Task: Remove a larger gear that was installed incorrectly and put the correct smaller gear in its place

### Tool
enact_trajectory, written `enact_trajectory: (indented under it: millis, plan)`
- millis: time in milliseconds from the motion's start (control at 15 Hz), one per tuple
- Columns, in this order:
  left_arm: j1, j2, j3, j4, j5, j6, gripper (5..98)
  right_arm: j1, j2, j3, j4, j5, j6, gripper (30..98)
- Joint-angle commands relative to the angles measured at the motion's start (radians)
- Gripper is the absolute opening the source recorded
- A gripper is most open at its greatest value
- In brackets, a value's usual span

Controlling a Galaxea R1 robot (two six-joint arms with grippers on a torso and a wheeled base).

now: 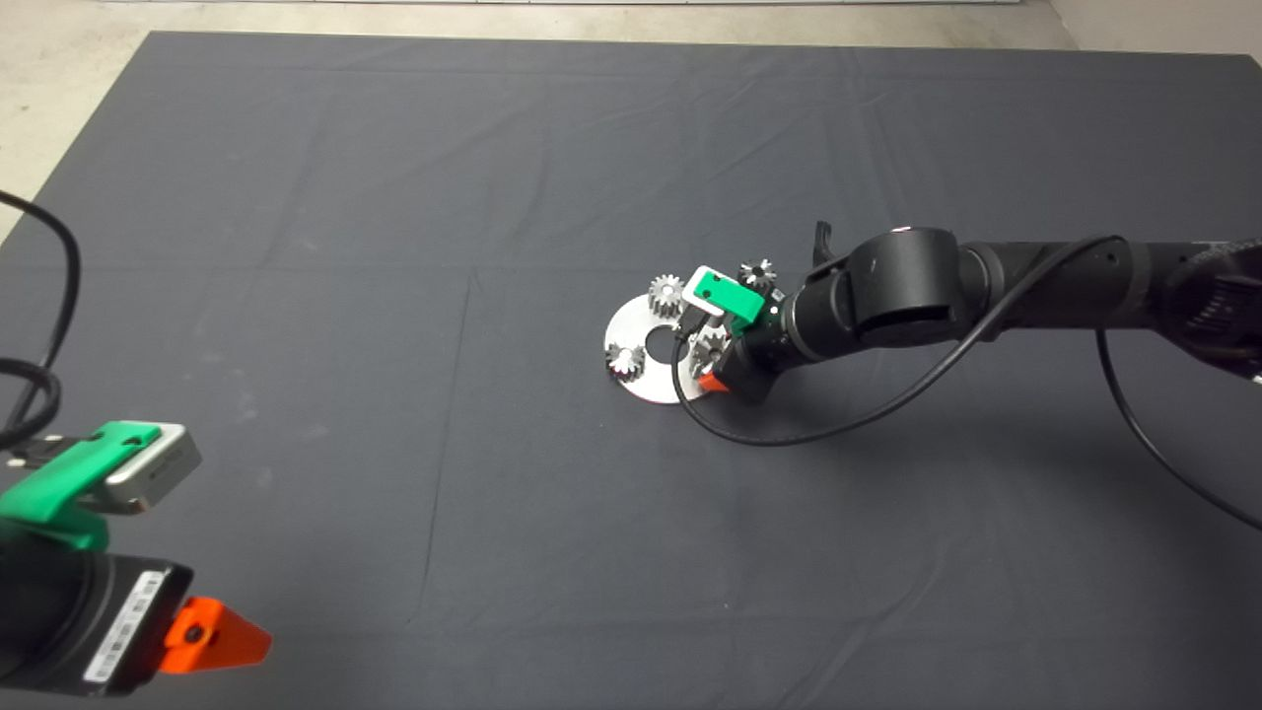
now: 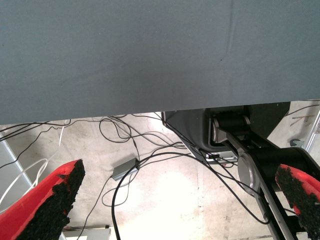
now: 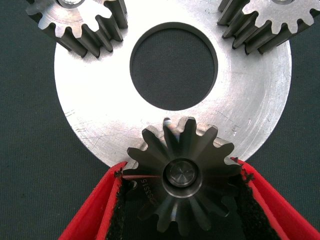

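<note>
Right gripper (image 3: 182, 200) pinches the dark grey steel larger gear (image 3: 182, 175) at the near rim of the round silver plate (image 3: 90, 110); rigid, heavy, slick, best gripped across opposite teeth; left gripper (image 2: 175, 200) parked, fingers spread

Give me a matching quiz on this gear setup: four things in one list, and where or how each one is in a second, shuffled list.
Things:
1. left tool
2. right tool
3. round plate
4. lone gear

States:
A. lies on the mat, off the plate
B. silver, with a big centre hole, carrying gears
C. open and empty, parked at the mat's lower left edge
D. closed on the gripped gear at the plate's rim

Pairs: 1-C, 2-D, 3-B, 4-A
</note>
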Motion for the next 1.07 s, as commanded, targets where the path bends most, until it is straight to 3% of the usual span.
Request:
enact_trajectory:
  millis: [0,200,400,667,1000]
  plan:
    - [-0.012,-0.003,0.017,-0.016,0.005,0.002,98.3,0.015,-0.005,0.019,-0.016,0.0,0.002,49.6]
    - [-0.012,-0.003,0.017,-0.016,0.005,0.002,98.3,0.025,-0.002,0.022,-0.01,0.0,0.021,49.1]
    - [-0.01,-0.002,0.019,-0.016,0.005,0.002,98.3,0.086,-0.001,0.025,0.022,0.0,0.034,48.9]
    - [-0.01,-0.002,0.021,-0.016,0.005,0.002,98.3,0.118,-0.011,0.048,0.066,0.0,0.037,48.5]
    - [-0.01,-0.002,0.021,-0.016,0.005,0.002,98.3,0.12,-0.11,0.115,0.073,0.0,0.04,48.5]
